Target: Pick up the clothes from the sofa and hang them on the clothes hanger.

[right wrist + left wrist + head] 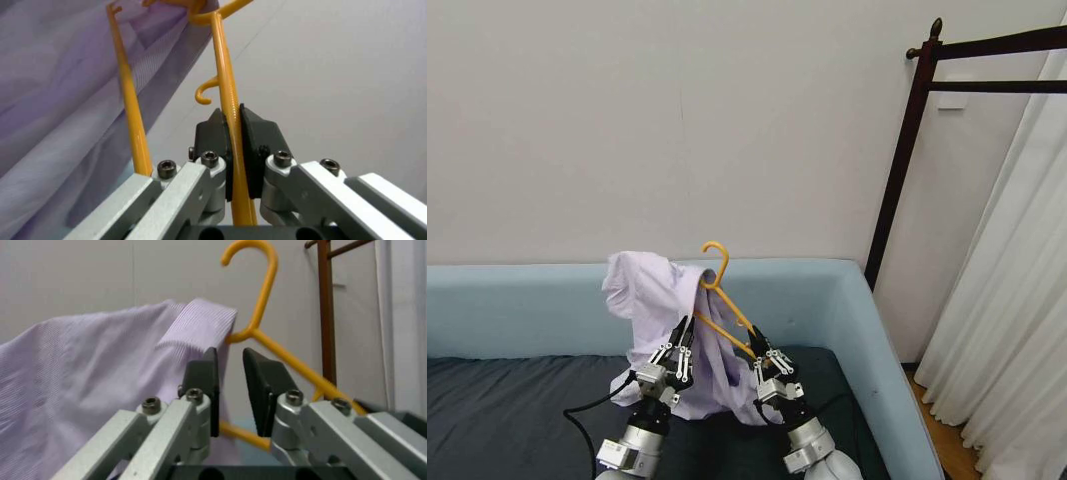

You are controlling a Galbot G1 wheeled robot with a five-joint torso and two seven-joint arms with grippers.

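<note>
A lavender shirt (652, 290) hangs on a yellow hanger (726, 264), held up above the sofa (527, 310). My right gripper (762, 352) is shut on the hanger's sloping arm; in the right wrist view the yellow rod (223, 65) runs straight between the pads of the right gripper (228, 112). My left gripper (679, 345) sits at the shirt's lower left. In the left wrist view the left gripper (230, 352) stands open with a narrow gap. The hanger's lower bar (237, 434) crosses low behind its fingers, and the shirt (100, 365) drapes beside them.
A dark wooden clothes rack (897, 170) stands right of the sofa, its top rail high at the upper right. White curtains (1017, 300) hang at the far right. The sofa's dark seat cushion (507, 400) lies below the arms, with a plain wall behind.
</note>
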